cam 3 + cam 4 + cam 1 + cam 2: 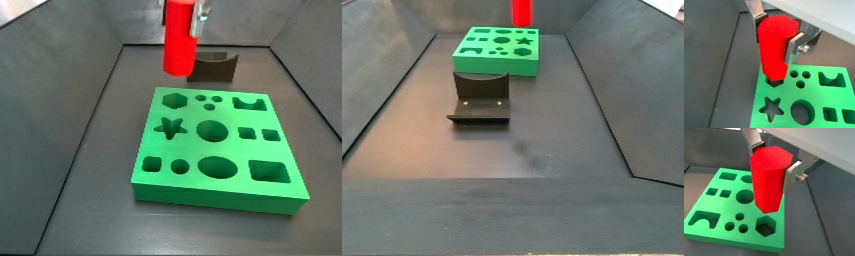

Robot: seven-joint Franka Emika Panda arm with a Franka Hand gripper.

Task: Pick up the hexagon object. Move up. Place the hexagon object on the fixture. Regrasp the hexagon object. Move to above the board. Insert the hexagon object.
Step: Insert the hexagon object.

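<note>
My gripper (777, 34) is shut on the red hexagon object (772, 50) and holds it upright, with a silver finger (793, 46) on each side of its upper end. Both wrist views show this grip (773, 160). The prism (178, 40) hangs above the far-left part of the green board (214, 193), its lower end a little above the surface and near the hexagonal hole (173, 99). That hole also shows in a wrist view (765, 227), just beyond the prism's lower end. The dark fixture (211, 68) stands empty on the floor beside the board's far edge.
The board carries star (170, 127), round, oval and square holes. Dark sloping walls enclose the grey floor (516, 150) on all sides. In a side view the fixture (481, 96) stands between the board (476, 62) and the open floor.
</note>
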